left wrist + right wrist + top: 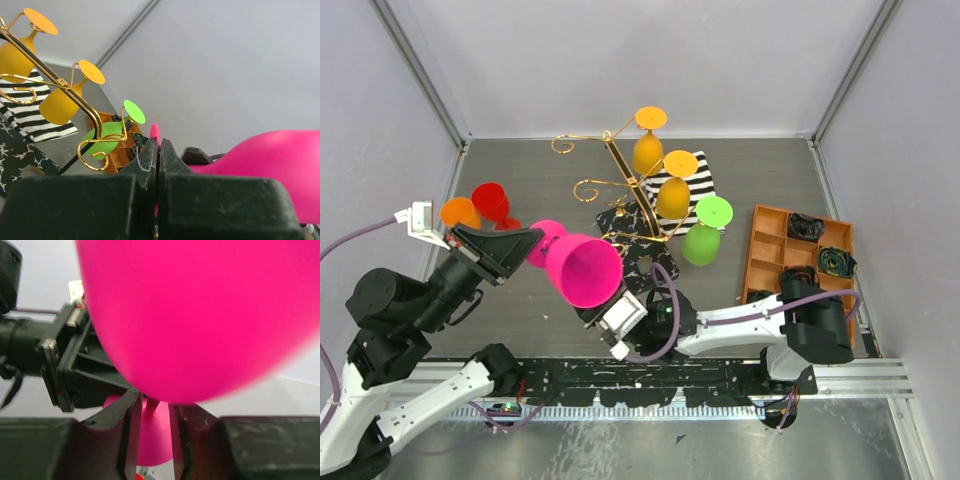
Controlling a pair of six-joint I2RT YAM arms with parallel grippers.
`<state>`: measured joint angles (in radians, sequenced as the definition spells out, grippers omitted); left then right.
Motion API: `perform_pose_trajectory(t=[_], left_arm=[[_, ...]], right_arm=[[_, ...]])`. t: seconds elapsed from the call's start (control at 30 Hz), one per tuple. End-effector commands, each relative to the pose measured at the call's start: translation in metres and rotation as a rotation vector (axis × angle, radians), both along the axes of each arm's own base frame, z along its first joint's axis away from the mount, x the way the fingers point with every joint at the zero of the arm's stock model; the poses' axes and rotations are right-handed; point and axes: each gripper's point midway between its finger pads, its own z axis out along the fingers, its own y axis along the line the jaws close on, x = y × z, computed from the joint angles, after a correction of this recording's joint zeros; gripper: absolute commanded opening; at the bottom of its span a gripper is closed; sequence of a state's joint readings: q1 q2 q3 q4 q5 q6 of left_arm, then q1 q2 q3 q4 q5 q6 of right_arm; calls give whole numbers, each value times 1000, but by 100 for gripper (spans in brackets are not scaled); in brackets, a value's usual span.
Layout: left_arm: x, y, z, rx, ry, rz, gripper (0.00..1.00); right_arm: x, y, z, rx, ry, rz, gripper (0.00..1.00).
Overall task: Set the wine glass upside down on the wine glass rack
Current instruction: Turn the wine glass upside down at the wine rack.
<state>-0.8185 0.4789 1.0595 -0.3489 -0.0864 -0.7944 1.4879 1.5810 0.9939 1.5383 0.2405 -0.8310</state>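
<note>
Top external: left pincer clenches one pink wine glass, right pincer released; three glasses hang on one rack.

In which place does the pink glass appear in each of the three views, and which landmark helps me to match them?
Top external: the pink glass is left of centre, with its mouth toward the camera.
Left wrist: lower right, the bowl only partly in frame.
Right wrist: the bowl fills the upper middle.
Shared landmark: the left gripper, by the glass's foot in all three views.
</note>
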Motion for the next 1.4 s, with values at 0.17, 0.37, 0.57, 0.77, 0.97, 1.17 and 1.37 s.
perform_pose_trajectory(t=[0.17,0.37,0.57,0.77,0.97,1.17,1.37], left_arm=[[2,9,4,100,-52,49,0],[3,21,14,105,-93,100,0],[6,34,22,153,-134,164,0],[12,58,28,292,-184,277,0],[20,85,35,453,-231,408,0],[29,85,33,607,-283,425,0],[39,80,24,738,-366,431,0]], right_arm=[[2,3,-15,-71,80,64,49],[4,-3,-30,-77,159,101,58],[3,-12,-50,-112,242,134,61],[1,-9,-67,-219,448,195,64],[-3,-4,-117,-439,791,232,77],[-5,-29,-153,-573,1036,154,87],[-12,-76,-165,-596,1119,158,88]])
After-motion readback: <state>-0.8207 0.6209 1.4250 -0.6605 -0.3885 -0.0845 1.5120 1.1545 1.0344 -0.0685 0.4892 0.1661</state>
